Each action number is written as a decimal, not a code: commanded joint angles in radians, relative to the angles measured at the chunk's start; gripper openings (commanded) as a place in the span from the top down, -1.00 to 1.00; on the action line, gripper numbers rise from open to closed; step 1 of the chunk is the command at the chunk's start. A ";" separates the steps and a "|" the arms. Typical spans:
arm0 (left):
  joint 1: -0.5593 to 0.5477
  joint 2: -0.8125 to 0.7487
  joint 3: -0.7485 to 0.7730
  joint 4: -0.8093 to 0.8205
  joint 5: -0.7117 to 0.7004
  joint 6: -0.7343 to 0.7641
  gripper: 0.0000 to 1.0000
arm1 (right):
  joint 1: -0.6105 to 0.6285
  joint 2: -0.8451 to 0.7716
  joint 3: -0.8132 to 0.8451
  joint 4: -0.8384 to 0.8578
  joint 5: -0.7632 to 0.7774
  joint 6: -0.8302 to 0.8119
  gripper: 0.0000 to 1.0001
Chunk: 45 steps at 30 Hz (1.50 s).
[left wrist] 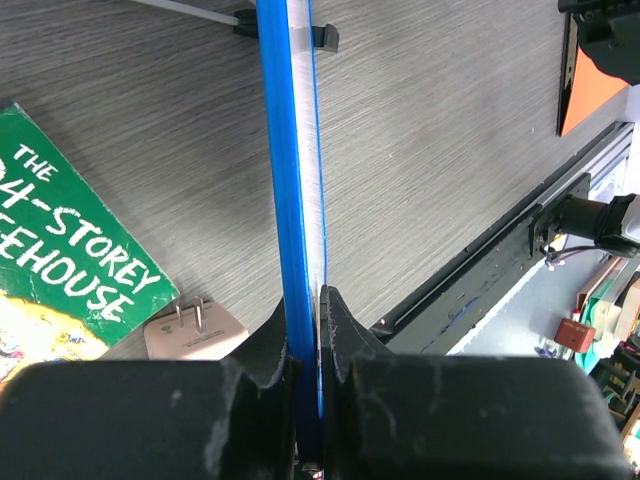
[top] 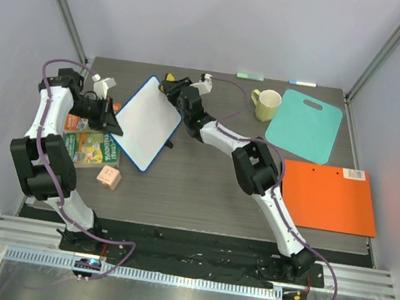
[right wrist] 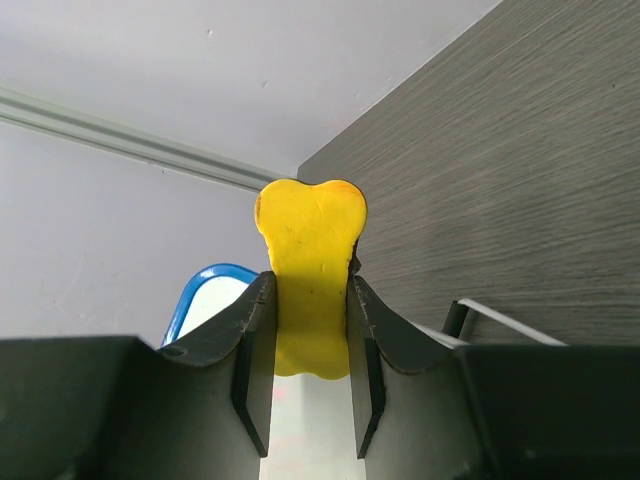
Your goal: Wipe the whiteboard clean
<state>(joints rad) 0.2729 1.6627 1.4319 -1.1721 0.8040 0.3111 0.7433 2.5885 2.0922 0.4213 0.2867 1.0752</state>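
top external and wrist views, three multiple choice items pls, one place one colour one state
1. Where does the orange folder lie?
A. at the far left
B. at the right, just nearer the arms than the teal cutting board
C. against the back wall

2. What colour is the bone-shaped object in the right gripper?
A. red
B. green
C. yellow

3. The left gripper is:
A. shut on the whiteboard's edge
B. open and empty
C. out of view

Answers: 1 B, the top view shows it there; 2 C, yellow shows in its grip; 3 A, the left wrist view shows the whiteboard clamped in it.
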 commanded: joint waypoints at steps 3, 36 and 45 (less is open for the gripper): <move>-0.044 -0.026 -0.001 -0.024 0.052 0.195 1.00 | 0.154 -0.008 -0.066 -0.180 -0.136 -0.087 0.98; -0.044 -0.058 -0.068 0.037 0.049 0.175 1.00 | 0.101 -0.222 -0.678 0.019 -0.069 -0.081 0.97; -0.044 -0.061 -0.073 0.026 0.035 0.184 1.00 | 0.008 -0.163 -0.548 0.027 -0.103 -0.072 0.98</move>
<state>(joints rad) 0.2817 1.6402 1.3773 -1.1336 0.8017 0.3687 0.7876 2.3180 1.5021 0.6189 0.1978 1.0096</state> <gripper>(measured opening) 0.072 0.344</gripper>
